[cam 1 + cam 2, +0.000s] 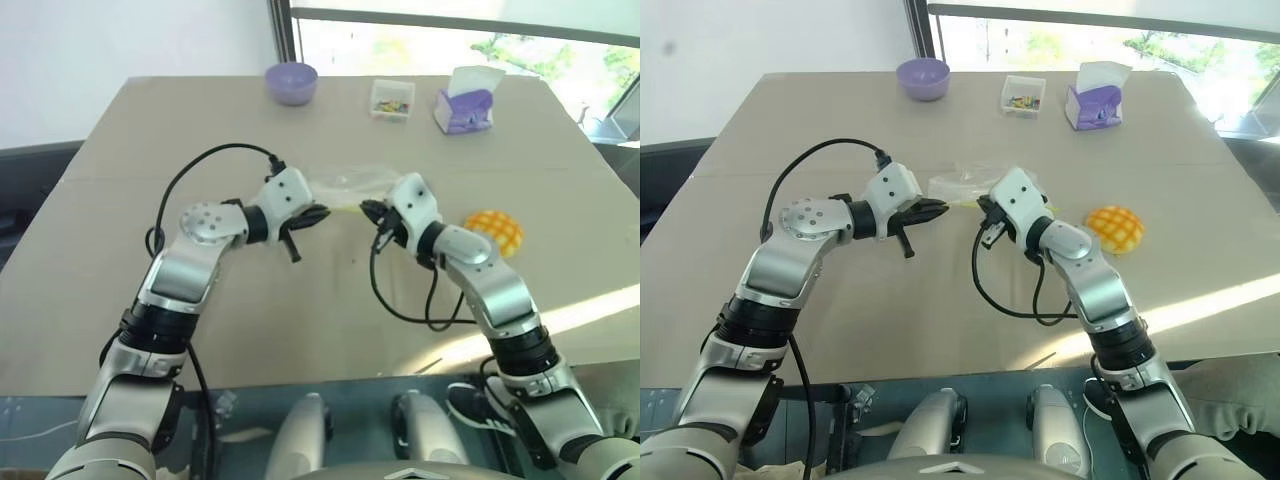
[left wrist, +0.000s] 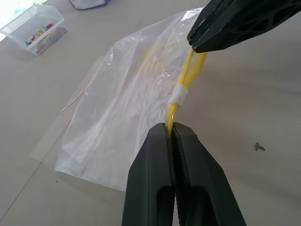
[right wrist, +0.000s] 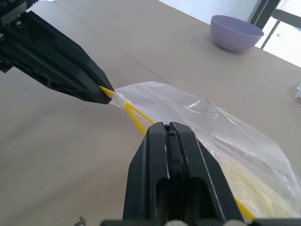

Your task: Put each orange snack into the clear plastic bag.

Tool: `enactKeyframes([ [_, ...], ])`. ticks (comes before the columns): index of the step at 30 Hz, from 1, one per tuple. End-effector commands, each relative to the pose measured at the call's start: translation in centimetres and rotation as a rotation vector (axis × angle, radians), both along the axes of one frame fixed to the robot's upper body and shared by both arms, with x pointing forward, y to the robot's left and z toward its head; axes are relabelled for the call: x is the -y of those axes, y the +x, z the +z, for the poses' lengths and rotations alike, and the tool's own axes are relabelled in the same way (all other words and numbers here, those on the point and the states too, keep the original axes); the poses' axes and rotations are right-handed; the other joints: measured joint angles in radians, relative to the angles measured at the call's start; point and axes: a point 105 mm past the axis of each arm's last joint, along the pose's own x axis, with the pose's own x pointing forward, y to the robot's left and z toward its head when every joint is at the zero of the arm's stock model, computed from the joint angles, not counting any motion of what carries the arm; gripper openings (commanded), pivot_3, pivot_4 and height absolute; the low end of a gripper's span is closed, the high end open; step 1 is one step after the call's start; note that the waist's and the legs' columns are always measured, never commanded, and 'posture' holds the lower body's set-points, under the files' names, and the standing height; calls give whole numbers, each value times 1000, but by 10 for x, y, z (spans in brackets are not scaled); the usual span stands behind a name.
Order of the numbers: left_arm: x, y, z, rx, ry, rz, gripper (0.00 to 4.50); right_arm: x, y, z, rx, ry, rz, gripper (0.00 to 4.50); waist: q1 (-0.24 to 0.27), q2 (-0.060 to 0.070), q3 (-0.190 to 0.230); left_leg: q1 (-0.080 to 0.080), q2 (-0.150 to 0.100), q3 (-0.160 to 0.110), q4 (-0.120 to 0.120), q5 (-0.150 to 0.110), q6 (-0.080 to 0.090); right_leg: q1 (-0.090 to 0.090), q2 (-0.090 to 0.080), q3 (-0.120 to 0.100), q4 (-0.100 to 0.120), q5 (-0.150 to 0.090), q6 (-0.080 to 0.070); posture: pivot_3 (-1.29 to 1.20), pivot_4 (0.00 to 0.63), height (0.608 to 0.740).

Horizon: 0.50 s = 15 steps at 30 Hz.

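Both grippers were pinched tight on the bag [image 1: 345, 182] mid-table, the left gripper [image 2: 172, 130] and right gripper [image 3: 167, 126] each clamped on the yellow zip strip [image 2: 187, 80] from opposite ends, holding that edge up off the table [image 1: 130, 170]. Couldn't tell if the mouth was open at all, since the plastic was see-through and crinkled behind the fingers. The snack [image 1: 494, 230] sat on the table toward the right edge, partly tucked behind the right arm. Along the far edge: a purple bowl [image 1: 291, 82], a little clear box [image 1: 392, 98], and a tissue pack [image 1: 465, 100].
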Motion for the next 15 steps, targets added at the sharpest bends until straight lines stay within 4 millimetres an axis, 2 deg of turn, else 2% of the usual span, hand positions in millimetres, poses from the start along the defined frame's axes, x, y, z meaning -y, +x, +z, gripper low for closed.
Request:
enactKeyframes([
  [1,5,-2,17,63,-17,-17,0,-4,-8,13,47,18,34,52,0,0,0,0,0,0,0,0,0,0,0,0,0,0,0,0,150,740],
  [15,8,-5,18,67,-29,-33,0,-2,-4,6,25,9,9,52,0,0,0,0,0,0,0,0,0,0,0,0,0,0,0,0,150,740],
])
